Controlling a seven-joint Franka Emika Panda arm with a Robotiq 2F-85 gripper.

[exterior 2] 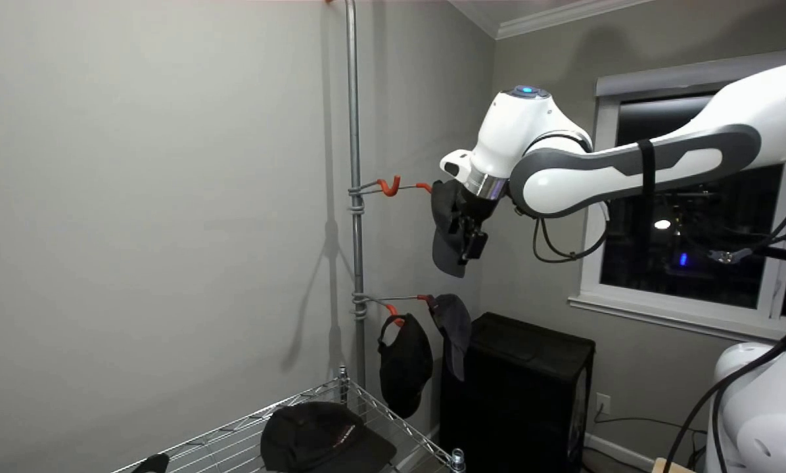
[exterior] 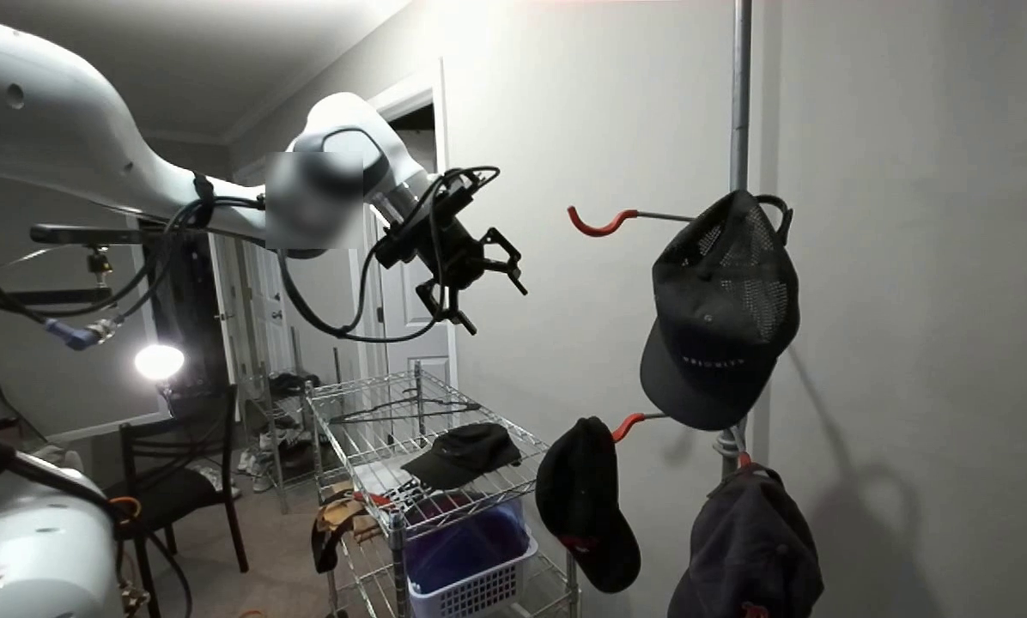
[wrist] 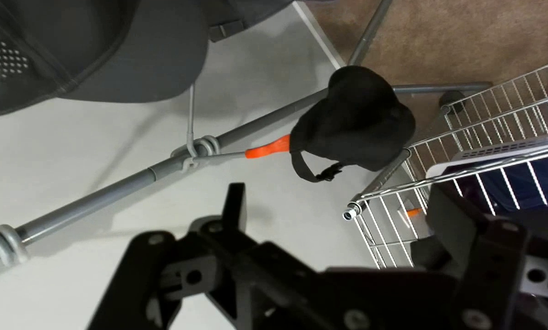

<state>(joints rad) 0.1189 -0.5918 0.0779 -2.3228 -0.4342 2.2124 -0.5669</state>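
In an exterior view, left to right: rack (exterior: 398, 528) below the pincer (exterior: 498, 311), shelf cap (exterior: 466, 455) lying on it. Pincer spread wide, apart from all caps. To its right: black cap (exterior: 586, 506) hanging lower, upper red hook (exterior: 598, 228) higher, mesh cap (exterior: 724, 318) about level, in front of the pole (exterior: 741, 103), grey cap (exterior: 754, 549) hanging lowest.

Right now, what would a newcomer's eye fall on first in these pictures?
Likely the white robot arm in the upper part of both exterior views, its black two-fingered gripper open and empty in mid-air. Next, probably the dark mesh-backed cap, hanging highest of three by the grey metal pole. Then the bare red curved hook, jutting from that pole near the cap.
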